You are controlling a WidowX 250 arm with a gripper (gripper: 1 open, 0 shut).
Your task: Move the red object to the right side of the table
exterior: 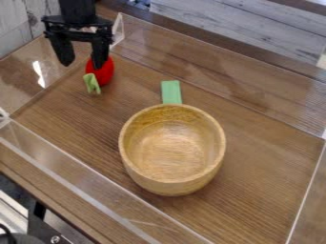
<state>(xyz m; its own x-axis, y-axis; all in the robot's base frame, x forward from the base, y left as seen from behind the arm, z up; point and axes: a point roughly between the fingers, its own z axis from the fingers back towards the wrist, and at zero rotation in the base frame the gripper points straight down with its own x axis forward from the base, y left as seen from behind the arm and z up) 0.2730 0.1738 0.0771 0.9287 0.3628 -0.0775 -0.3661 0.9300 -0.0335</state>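
End effector (78, 51) spread wide, pointing down over far-left desk (254, 133), nothing gripped; red object (99, 70) lies on the desk just beside its right finger, green leafy end toward cam; wooden bowl (173, 148) w/ green handle sits center, well apart.

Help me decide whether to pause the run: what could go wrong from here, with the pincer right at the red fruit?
1. The open pincer stands up and left of the red object, not centred over it; closing here might nudge or roll the round fruit instead of gripping it.
2. The clear acrylic wall is close by, so a stray finger could strike it.
3. The wooden bowl and its green handle lie towards the right side; a low carry could clip them.
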